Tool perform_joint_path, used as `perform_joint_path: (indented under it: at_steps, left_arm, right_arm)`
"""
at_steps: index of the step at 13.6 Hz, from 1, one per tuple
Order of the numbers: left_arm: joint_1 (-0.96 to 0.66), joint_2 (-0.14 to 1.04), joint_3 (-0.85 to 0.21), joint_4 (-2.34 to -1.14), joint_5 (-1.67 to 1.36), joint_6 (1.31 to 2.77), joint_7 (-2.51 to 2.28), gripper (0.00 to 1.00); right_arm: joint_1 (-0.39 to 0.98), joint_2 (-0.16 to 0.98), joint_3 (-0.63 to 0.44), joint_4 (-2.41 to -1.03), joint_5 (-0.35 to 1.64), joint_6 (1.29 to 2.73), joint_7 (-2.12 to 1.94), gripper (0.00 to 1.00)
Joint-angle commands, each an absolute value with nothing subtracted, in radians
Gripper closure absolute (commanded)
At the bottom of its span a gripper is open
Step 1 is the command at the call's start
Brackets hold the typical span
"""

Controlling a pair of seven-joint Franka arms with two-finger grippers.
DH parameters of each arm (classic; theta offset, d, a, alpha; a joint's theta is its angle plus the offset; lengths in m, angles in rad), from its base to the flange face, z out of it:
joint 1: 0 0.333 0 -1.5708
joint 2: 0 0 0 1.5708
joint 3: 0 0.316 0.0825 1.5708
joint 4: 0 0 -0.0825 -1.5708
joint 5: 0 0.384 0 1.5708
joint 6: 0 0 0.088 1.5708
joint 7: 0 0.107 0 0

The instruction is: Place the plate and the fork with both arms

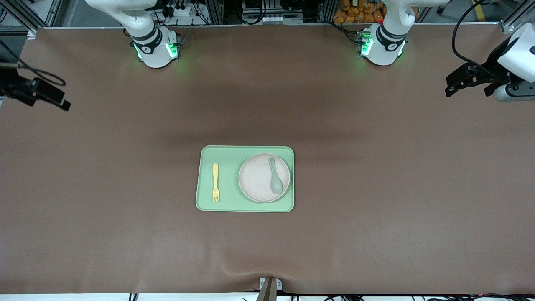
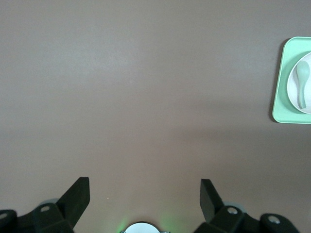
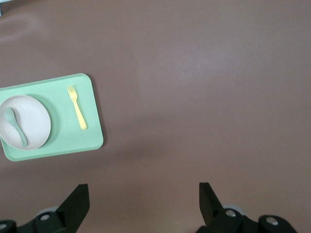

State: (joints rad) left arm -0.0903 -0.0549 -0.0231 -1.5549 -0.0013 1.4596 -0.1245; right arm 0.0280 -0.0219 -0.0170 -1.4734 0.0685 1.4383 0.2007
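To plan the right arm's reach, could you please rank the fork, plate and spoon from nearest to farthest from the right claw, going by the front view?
1. Small pale-yellow plastic fork, on the tray's right-arm end.
2. Round beige-pink plastic plate, on the left-arm end.
3. Grey-green plastic spoon, lying on the plate.

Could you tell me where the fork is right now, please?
The fork lies flat on the tray, beside the plate, toward the right arm's end.

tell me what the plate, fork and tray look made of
Plate: probably matte plastic, flat beige-pink, no glare.
Fork: likely plastic, solid pale yellow, dull.
Tray: seemingly plastic too, uniform light green with rounded moulded corners.
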Motion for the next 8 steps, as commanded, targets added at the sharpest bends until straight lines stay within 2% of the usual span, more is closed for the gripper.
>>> perform_joint_path:
  at_steps: [1, 4, 8]
  left_arm:
    - [-0.090, -0.066, -0.025, -1.548, 0.025, 1.442, -0.124, 0.00]
    - [-0.095, -0.064, -0.025, -1.546, 0.026, 1.442, -0.132, 0.00]
    - [-0.100, -0.064, -0.028, -1.545, 0.032, 1.442, -0.129, 0.00]
  right_arm:
    - [0.009, -0.104, 0.006, -1.586, 0.029, 1.465, 0.189, 0.00]
    - [-0.031, -0.022, 0.006, -1.490, 0.023, 1.466, 0.187, 0.00]
    - [-0.038, -0.009, 0.006, -1.483, 0.023, 1.471, 0.187, 0.00]
